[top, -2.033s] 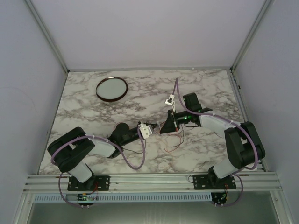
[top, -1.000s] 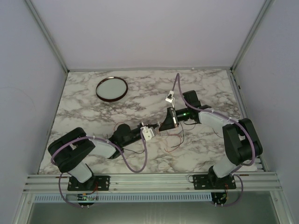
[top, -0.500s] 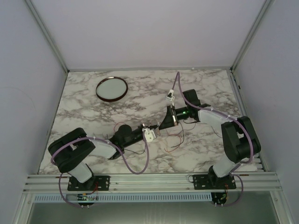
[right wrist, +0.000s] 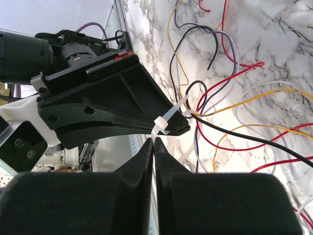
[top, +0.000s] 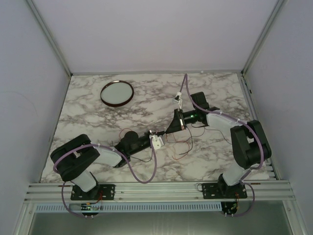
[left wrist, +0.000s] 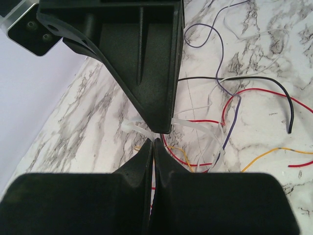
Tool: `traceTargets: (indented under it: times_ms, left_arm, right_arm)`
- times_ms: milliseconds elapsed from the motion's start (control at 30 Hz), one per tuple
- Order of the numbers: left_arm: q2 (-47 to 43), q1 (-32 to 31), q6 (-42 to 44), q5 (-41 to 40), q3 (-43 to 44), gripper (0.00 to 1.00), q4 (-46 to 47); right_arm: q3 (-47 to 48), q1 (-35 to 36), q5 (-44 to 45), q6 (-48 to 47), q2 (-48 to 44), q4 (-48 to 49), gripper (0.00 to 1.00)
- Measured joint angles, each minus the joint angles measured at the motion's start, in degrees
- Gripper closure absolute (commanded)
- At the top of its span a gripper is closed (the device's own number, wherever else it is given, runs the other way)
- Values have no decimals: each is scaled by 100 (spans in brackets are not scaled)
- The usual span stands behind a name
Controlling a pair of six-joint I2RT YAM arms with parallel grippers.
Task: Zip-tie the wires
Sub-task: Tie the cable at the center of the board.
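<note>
Nearest you, your left gripper is clenched flat, tip to tip with the right gripper, which is clenched too (a white zip tie runs down to its tips, though you cannot tell if it is pinched). The wires lie tangled on the marble table just beside both tips. Far back on the left sits the round dish.
</note>
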Motion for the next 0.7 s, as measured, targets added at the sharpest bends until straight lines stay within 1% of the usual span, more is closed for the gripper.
traceTargets:
  times_ms: [367,700]
  left_arm:
    - [-2,-2,-70,-116,0,100,4]
    - [0,-4,-243,-240,-2,100,70]
  right_arm:
    - [-20,-24,61,0,13,-26,100]
    - [-232,-44,103,-2,-105,-55,100]
